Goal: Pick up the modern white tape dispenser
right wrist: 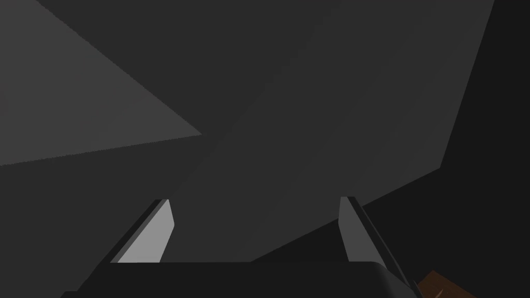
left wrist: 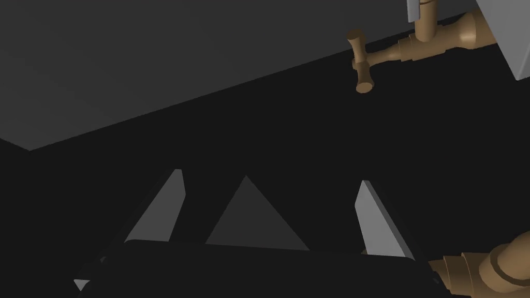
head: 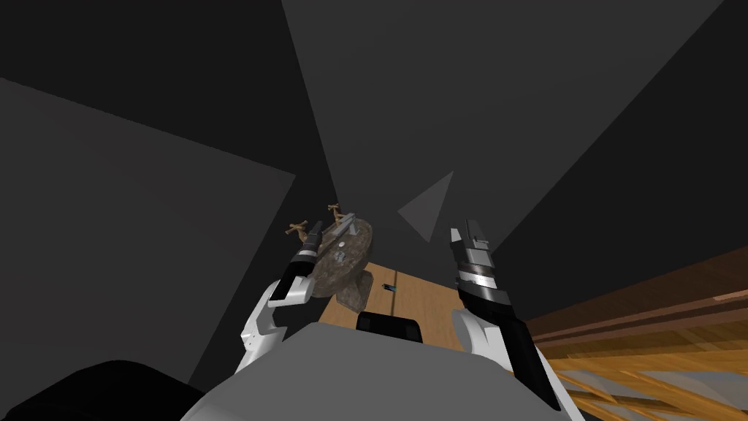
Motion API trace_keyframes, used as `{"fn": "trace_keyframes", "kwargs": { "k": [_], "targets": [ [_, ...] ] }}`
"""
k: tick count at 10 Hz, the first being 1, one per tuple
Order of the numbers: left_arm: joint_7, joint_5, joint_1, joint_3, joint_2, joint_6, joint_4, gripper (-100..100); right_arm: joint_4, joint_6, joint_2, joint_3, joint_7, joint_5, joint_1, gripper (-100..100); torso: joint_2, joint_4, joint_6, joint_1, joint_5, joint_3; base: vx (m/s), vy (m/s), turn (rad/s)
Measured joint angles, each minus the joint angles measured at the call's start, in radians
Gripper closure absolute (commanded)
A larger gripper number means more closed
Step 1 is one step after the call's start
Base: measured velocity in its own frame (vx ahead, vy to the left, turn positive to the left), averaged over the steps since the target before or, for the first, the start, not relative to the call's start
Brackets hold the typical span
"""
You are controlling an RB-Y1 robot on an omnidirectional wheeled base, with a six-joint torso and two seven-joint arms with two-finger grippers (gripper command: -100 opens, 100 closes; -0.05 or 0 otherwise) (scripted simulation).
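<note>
Dark grey walls all round, pretty dim in here. Low down there's a light brown wooden surface [head: 420, 300] with a mottled brown-grey stone basin [head: 354, 256] on it, and brass cross-handle taps [head: 298, 228] at the basin's rim.

The robot's left claw [head: 315, 234] is up by that rim near the taps, not touching them, blades spread apart with nothing between. The right claw [head: 467, 232] is held up well off to the other side, facing the wall, also spread and empty.

As for the tape dispenser: a tiny dark thing with a bluish bit [head: 388, 287] lies on the surface just beside the basin's foot, between the two arms. It's too small to tell what it is.
</note>
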Motion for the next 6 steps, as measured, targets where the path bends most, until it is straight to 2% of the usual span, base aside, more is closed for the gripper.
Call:
{"fn": "trace_keyframes", "kwargs": {
  "k": [1, 3, 6],
  "targets": [
    [-0.004, 0.0, -0.001, 0.003, 0.001, 0.029, -0.004, -100, 0.0, 0.0, 0.0, 0.0, 0.0, 0.0, 0.0, 0, 0.001, 0.0, 0.0, 0.005, 0.001, 0.0, 0.057, -0.073, 0.031],
    [-0.028, 0.002, -0.021, 0.031, 0.011, 0.092, -0.005, -100, 0.0, 0.0, 0.0, 0.0, 0.0, 0.0, 0.0, 0, 0.0, 0.0, 0.0, 0.004, 0.001, 0.0, 0.025, -0.076, 0.016],
    [-0.056, 0.003, -0.039, 0.06, 0.02, 0.18, 0.002, -100, 0.0, 0.0, 0.0, 0.0, 0.0, 0.0, 0.0, 0, 0.001, 0.0, 0.0, 0.003, 0.001, 0.0, 0.033, -0.114, 0.035]
  ]
}}
